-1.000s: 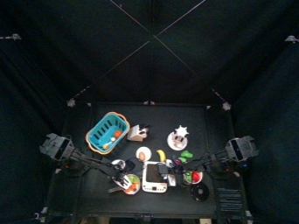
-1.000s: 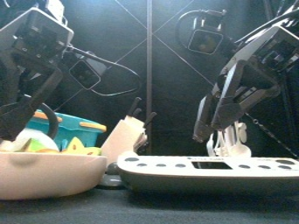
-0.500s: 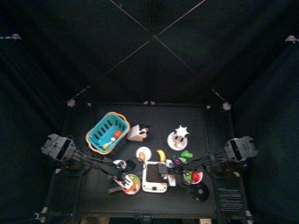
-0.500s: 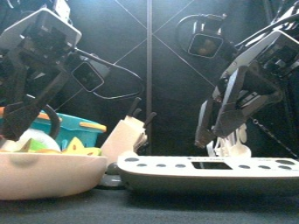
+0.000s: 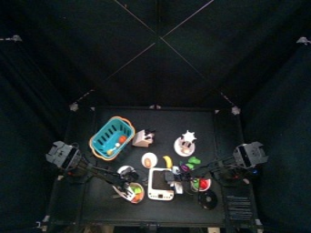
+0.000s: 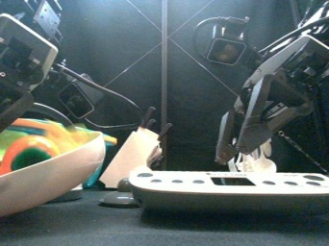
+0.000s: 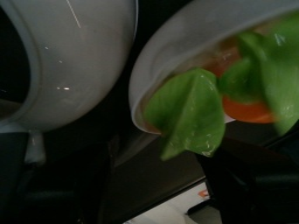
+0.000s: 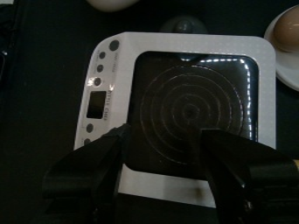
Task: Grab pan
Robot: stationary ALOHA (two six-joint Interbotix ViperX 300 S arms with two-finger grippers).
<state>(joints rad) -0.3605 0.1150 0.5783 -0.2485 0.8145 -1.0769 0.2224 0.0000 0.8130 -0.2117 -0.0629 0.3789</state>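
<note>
White and round, a bowl (image 6: 45, 178) full of green and orange toy food sits tipped up at about 7 o'clock on the black table (image 5: 158, 123). The left gripper (image 5: 122, 185) is low at the left side of this bowl. Its two jaws are spread as wide as they go. I cannot tell if they touch the bowl, and I see nothing held in them. The left wrist view shows a big green leaf (image 7: 193, 109) hanging over the bowl's rim. At 6 o'clock lies a flat white cooker (image 8: 176, 105) with a black ring plate on top. The right gripper (image 8: 163, 140) hangs above that plate with its jaws apart and nothing between them. A blue basket (image 5: 111, 136) stands at about 10 o'clock. The pan is hard to find. A dark flat round thing (image 6: 122, 200) lies between the bowl and the cooker, but I cannot tell if that is it.
</note>
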